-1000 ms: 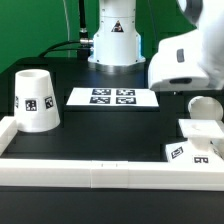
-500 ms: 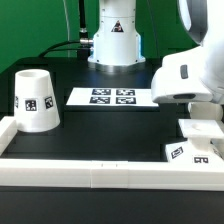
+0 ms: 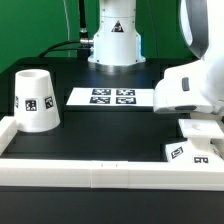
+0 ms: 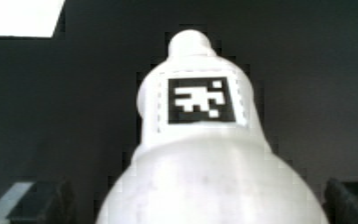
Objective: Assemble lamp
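Exterior view, starting from its left: the lamp's shade point(image 3: 35, 98) stands narrow end up on the black table point(image 3: 110, 135), close to the left rail point(image 3: 8, 135), with two tags facing me; next lies the marker board point(image 3: 113, 97), flat, with the arm's pedestal point(image 3: 112, 40) behind it; on the exterior view's right the arm's bulky white head point(image 3: 190, 88) hangs low and blocks whatever is behind it, so I cannot see the bulb from this camera; just below it the flat base point(image 3: 195, 150) sits by the front rail point(image 3: 100, 172), its far side cut off by the frame edge. Wrist view: the bulb point(image 4: 197, 140) fills the middle, narrow end farthest from the camera, a square tag on its near face; the picture is soft and blurred; dark shapes flank the bulb's wide end and look like the fingers of the claw point(image 4: 190, 205), but against the dark table I cannot tell whether they are spread or pressing on it.
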Controlling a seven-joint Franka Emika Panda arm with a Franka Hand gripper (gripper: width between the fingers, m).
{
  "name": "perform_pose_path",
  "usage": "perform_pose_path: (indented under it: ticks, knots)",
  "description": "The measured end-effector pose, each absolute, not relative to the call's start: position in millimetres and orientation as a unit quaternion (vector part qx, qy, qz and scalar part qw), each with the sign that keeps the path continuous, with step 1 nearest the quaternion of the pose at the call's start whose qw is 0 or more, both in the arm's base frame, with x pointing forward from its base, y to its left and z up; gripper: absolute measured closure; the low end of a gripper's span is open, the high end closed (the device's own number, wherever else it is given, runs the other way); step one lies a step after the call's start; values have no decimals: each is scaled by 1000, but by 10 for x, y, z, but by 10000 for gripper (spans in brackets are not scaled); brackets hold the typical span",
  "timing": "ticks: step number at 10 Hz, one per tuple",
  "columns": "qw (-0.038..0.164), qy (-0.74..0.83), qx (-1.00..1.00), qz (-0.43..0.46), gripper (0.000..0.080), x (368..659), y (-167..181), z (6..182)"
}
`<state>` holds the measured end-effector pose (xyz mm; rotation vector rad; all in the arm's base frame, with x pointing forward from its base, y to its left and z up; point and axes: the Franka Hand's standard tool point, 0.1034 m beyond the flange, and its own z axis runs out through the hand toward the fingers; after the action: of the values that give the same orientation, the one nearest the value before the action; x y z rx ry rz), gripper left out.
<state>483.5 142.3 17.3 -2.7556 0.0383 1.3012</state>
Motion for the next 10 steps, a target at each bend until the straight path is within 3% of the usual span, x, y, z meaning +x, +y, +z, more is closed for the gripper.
perform_pose_path:
  ticks: [4, 5, 10]
  knots:
    - [48, 15, -906, 420, 101, 4840, 1423, 70]
    - [48, 15, -906, 420, 218, 4840, 1423, 67]
    - [50, 14, -908, 415, 224, 4880, 1392, 131]
